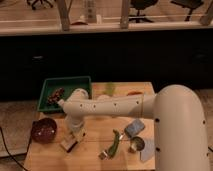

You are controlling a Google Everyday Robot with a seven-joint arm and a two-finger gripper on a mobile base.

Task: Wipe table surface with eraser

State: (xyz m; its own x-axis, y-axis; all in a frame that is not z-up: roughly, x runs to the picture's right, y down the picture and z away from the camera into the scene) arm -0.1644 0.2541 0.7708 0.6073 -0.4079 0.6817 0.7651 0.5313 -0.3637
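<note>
The light tan table surface [50, 159] fills the lower middle of the camera view. My white arm reaches across it from the right and bends down at the left. My gripper [74, 137] points down near the table's front left and is shut on the eraser [69, 145], a small pale block with a darker face. The eraser rests against the tabletop under the gripper.
A green tray [65, 84] with small items stands at the back left. A dark red bowl [44, 130] sits just left of the gripper. A green vegetable [114, 142], a blue-grey square pad [134, 128] and a small metal cup [136, 145] lie to the right.
</note>
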